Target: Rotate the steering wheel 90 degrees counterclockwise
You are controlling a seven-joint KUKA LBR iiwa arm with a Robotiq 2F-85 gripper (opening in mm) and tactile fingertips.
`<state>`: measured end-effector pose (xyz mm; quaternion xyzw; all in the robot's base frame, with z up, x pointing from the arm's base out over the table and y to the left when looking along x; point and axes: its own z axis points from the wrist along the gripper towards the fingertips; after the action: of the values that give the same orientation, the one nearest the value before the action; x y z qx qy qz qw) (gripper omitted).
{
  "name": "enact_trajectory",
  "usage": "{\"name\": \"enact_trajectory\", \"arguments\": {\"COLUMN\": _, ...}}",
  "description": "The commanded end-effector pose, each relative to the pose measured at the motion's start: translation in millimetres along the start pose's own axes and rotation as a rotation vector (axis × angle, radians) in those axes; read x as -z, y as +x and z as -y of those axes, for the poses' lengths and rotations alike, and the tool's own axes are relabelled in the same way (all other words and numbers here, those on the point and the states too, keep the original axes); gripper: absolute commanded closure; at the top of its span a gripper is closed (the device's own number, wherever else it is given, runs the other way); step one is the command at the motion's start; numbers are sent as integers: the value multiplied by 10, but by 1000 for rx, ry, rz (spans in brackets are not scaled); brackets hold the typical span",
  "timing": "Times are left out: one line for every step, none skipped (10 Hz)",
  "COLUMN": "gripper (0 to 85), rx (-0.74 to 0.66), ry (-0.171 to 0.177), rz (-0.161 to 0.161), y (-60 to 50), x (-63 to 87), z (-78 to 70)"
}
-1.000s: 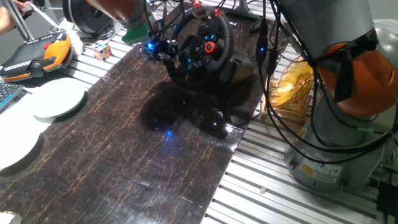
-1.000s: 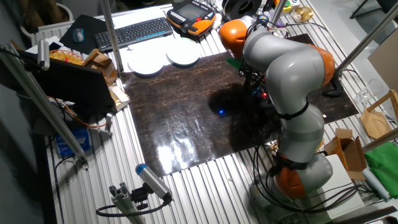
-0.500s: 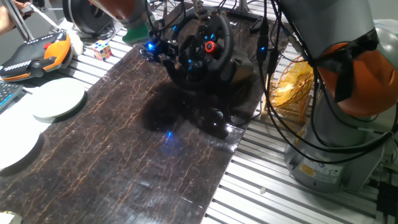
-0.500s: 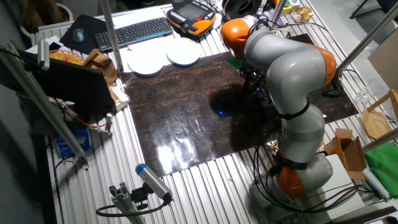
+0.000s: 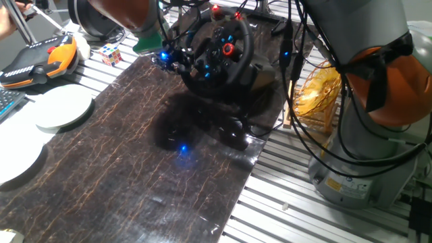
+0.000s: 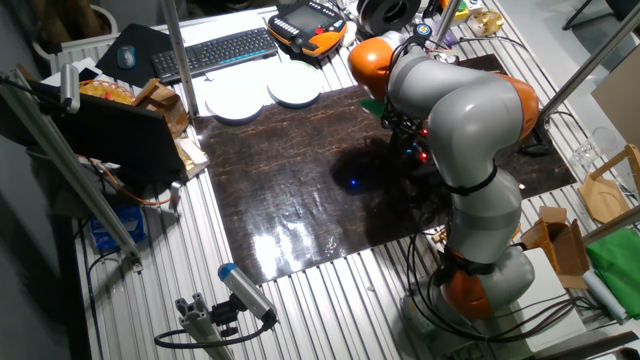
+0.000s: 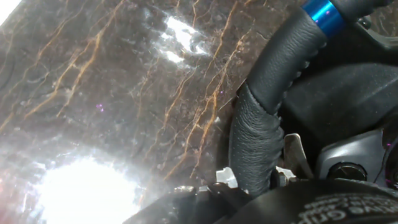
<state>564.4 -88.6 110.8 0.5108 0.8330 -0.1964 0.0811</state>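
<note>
Gripper [image 5: 174,59] sits right at the steering wheel [image 5: 217,48] rim, which runs straight ahead of the fingers in the hand view; whether it is clamped or spread, I cannot tell.

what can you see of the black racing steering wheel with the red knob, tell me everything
The black racing steering wheel has a thick round rim that looks like stitched leather, with a blue metallic band on it in the hand view. Its hub carries blue-lit buttons and a red round knob. It stands tilted on a black base at the far edge of the dark marble-patterned mat. The gripper is at the rim's left side, where the hand view shows the rim right at the fingers; an actual grip cannot be confirmed.
</note>
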Motion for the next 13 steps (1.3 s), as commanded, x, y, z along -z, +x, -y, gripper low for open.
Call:
{"name": "enact_trajectory", "arguments": {"gripper": 843, "rx": 3, "ry": 1, "rz": 0, "y": 26, "x": -3, "z": 11}}
{"name": "enact_trajectory", "arguments": {"gripper": 843, "rx": 3, "ry": 3, "rz": -3, "y": 58, "x": 3, "z": 20}}
{"name": "enact_trajectory", "arguments": {"gripper": 843, "rx": 3, "ry": 3, "rz": -5, "y": 87, "x": 10, "z": 26}}
{"name": "enact_trajectory", "arguments": {"gripper": 843, "rx": 3, "ry": 5, "rz": -6, "y": 106, "x": 16, "z": 31}}
{"name": "enact_trajectory", "arguments": {"gripper": 843, "rx": 5, "ry": 6, "rz": -10, "y": 125, "x": 20, "z": 37}}
{"name": "enact_trajectory", "arguments": {"gripper": 843, "rx": 6, "ry": 6, "rz": -10, "y": 148, "x": 22, "z": 44}}
{"name": "enact_trajectory", "arguments": {"gripper": 843, "rx": 6, "ry": 8, "rz": -13, "y": 162, "x": 24, "z": 47}}
{"name": "enact_trajectory", "arguments": {"gripper": 843, "rx": 11, "ry": 12, "rz": -20, "y": 162, "x": 28, "z": 44}}
{"name": "enact_trajectory", "arguments": {"gripper": 827, "rx": 4, "ry": 8, "rz": -23, "y": 158, "x": 28, "z": 39}}
{"name": "enact_trajectory", "arguments": {"gripper": 723, "rx": -7, "ry": 7, "rz": -21, "y": 148, "x": 40, "z": 33}}
{"name": "enact_trajectory", "arguments": {"gripper": 633, "rx": -16, "ry": 9, "rz": -17, "y": 136, "x": 66, "z": 30}}
{"name": "enact_trajectory", "arguments": {"gripper": 543, "rx": -32, "ry": 13, "rz": -13, "y": 118, "x": 112, "z": 29}}
{"name": "enact_trajectory", "arguments": {"gripper": 520, "rx": -39, "ry": 19, "rz": -4, "y": 93, "x": 159, "z": 29}}
